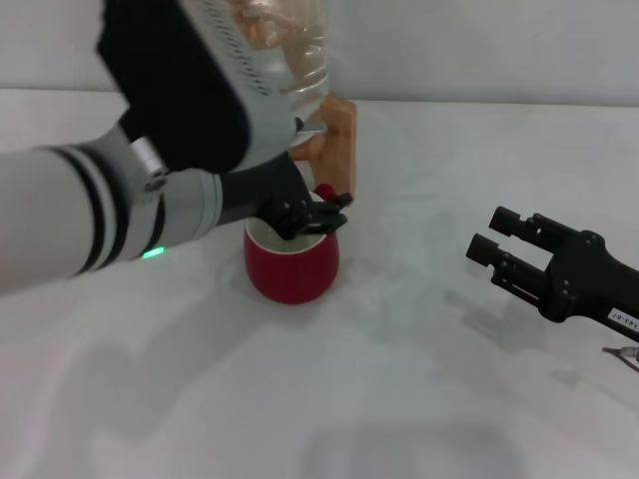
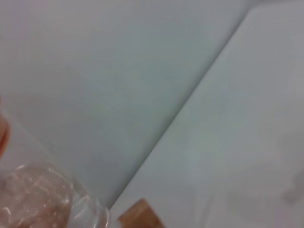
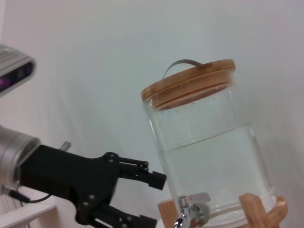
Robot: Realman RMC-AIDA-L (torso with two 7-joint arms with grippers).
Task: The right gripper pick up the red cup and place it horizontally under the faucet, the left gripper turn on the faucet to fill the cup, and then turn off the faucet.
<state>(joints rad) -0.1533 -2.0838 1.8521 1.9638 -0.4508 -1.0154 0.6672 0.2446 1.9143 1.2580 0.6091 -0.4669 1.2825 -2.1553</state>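
Observation:
The red cup [image 1: 292,267] stands upright on the white table, right under the chrome faucet [image 1: 312,128] of the clear water jug [image 1: 290,50]. My left gripper [image 1: 324,215] hovers over the cup's rim, level with the faucet. The right wrist view shows this left gripper [image 3: 156,202] open, its fingertips a little short of the faucet [image 3: 192,209] and gripping nothing. Off to the right, my right gripper [image 1: 491,233] is low over the table, open and empty, well away from the cup.
The jug [image 3: 209,156] has a bamboo lid [image 3: 190,83], is partly full of water and rests on a wooden stand [image 1: 337,150]. In the left wrist view only the jug's edge [image 2: 38,199], a bit of the stand [image 2: 140,216], the wall and the table show.

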